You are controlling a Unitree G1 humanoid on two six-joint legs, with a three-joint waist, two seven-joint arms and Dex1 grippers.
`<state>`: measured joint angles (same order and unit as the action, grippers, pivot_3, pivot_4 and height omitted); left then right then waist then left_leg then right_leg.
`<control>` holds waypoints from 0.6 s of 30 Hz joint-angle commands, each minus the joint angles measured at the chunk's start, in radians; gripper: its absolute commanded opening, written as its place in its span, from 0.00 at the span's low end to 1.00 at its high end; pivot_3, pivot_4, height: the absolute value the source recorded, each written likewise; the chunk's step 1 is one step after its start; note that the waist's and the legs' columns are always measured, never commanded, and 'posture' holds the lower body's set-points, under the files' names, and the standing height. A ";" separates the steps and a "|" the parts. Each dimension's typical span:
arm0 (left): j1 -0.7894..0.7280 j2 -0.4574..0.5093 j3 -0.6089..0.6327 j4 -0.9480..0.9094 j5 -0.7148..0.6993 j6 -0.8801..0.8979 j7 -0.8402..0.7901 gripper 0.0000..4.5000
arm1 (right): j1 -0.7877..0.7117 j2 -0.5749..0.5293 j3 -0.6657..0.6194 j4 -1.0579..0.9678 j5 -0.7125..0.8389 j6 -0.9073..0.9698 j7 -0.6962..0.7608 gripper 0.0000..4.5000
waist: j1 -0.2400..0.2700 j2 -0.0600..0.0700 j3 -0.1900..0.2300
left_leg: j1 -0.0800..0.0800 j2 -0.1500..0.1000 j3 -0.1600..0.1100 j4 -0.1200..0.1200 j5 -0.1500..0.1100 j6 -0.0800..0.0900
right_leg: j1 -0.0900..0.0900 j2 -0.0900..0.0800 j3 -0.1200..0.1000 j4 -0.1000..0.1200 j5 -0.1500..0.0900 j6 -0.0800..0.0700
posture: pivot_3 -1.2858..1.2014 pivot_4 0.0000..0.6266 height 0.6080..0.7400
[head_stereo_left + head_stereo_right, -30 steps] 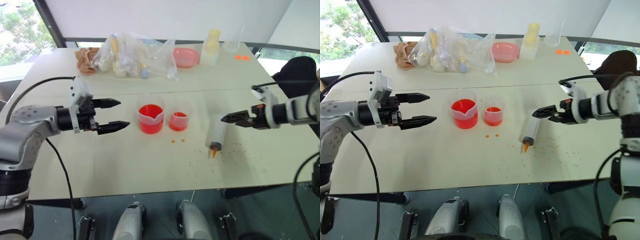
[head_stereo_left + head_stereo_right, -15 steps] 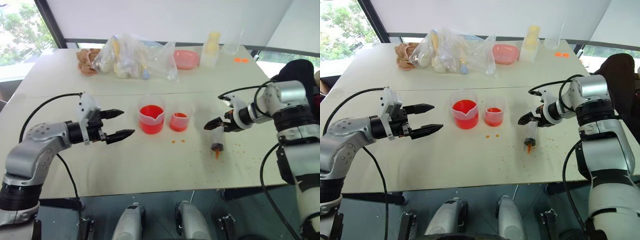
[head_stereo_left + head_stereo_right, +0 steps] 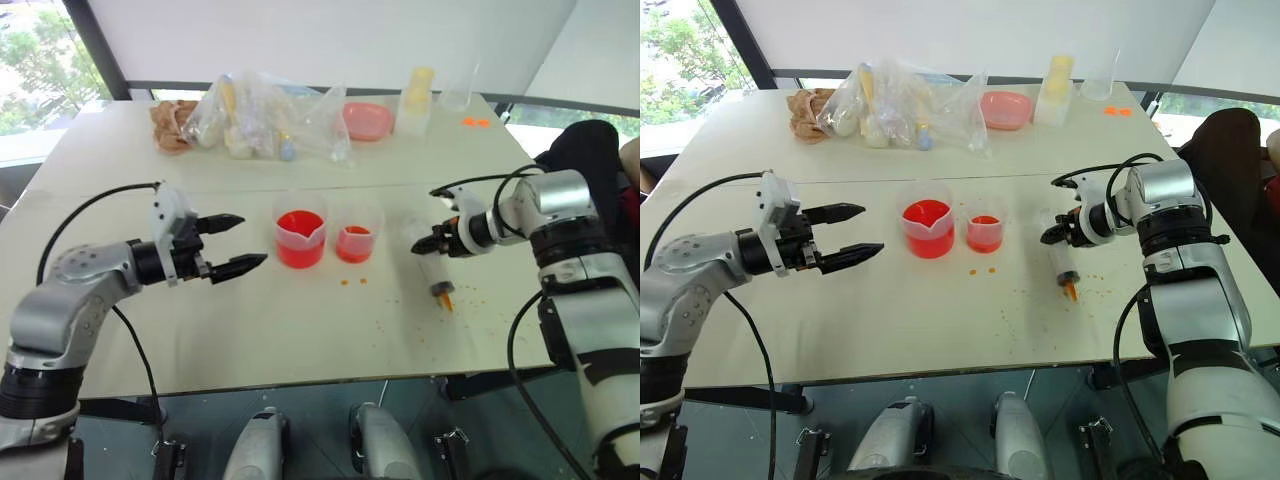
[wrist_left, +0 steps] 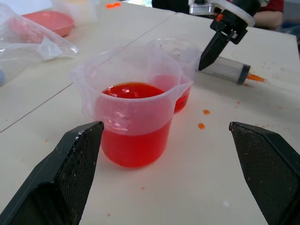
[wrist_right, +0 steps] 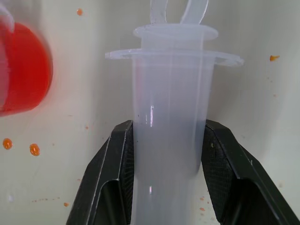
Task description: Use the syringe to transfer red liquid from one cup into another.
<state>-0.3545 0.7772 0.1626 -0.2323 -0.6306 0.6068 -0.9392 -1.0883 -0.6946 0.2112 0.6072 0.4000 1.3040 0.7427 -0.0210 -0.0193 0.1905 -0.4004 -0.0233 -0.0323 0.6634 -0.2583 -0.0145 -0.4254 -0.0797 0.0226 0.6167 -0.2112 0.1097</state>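
My head cameras look steeply down over the surface. My left wrist camera sits low, close before the spouted cup; my right wrist camera hugs the syringe.

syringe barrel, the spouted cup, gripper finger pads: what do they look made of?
Syringe: looks like frosted translucent plastic; the table shows dimly through the barrel.
Spouted cup: clear, slightly cloudy plastic, thin walled; red liquid visible through it.
Left gripper finger pads: matt black, fine cross-hatched texture; rubber or moulded plastic, cannot tell.
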 commanded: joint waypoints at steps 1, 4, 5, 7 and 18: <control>-0.086 0.031 0.076 0.085 -0.041 0.002 -0.033 1.00 | -0.048 -0.095 -0.066 -0.342 0.007 -0.260 0.133 0.33 | 0.001 0.007 0.004 | -0.005 0.000 0.000 0.001 0.000 0.000 | -0.005 0.000 0.000 0.001 0.003 0.005 | 0.52 0.24 1.00; -0.154 0.042 0.073 0.177 -0.030 -0.010 -0.062 1.00 | -0.074 -0.068 -0.161 -0.429 0.037 -0.307 0.103 0.33 | -0.001 0.007 0.004 | -0.009 0.000 0.000 -0.001 0.000 0.000 | -0.011 0.001 -0.001 0.004 0.004 0.008 | 0.52 0.24 1.00; -0.170 0.045 0.070 0.202 -0.023 -0.015 -0.074 1.00 | -0.077 -0.058 -0.173 -0.453 0.042 -0.305 0.101 0.33 | -0.001 0.007 0.004 | -0.008 0.000 0.000 -0.002 0.000 0.000 | -0.011 0.001 -0.001 0.004 0.004 0.007 | 0.52 0.24 1.00; -0.205 0.065 0.030 0.244 0.027 -0.044 -0.105 1.00 | -0.066 0.012 -0.232 -0.544 0.057 -0.414 0.061 0.33 | -0.003 0.006 0.003 | -0.008 0.000 0.000 -0.003 0.000 0.000 | -0.011 0.001 -0.001 0.002 0.004 0.007 | 0.52 0.24 1.00; -0.450 0.072 0.000 0.512 0.169 -0.214 -0.148 1.00 | 0.172 0.615 -0.259 -0.660 0.087 -0.870 -0.178 0.33 | 0.008 0.005 0.003 | -0.009 -0.002 0.000 -0.002 0.000 0.000 | -0.012 -0.002 -0.001 0.003 0.005 0.007 | 0.52 0.24 1.00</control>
<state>-0.7733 0.8369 0.1372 0.2799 -0.4669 0.4201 -1.0843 -0.8972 -0.0923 -0.0277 -0.0314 0.4919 0.4986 0.5767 -0.0126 -0.0146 0.1934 -0.4099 -0.0258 -0.0319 0.6618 -0.2583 -0.0146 -0.4361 -0.0825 0.0221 0.6183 -0.2064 0.1165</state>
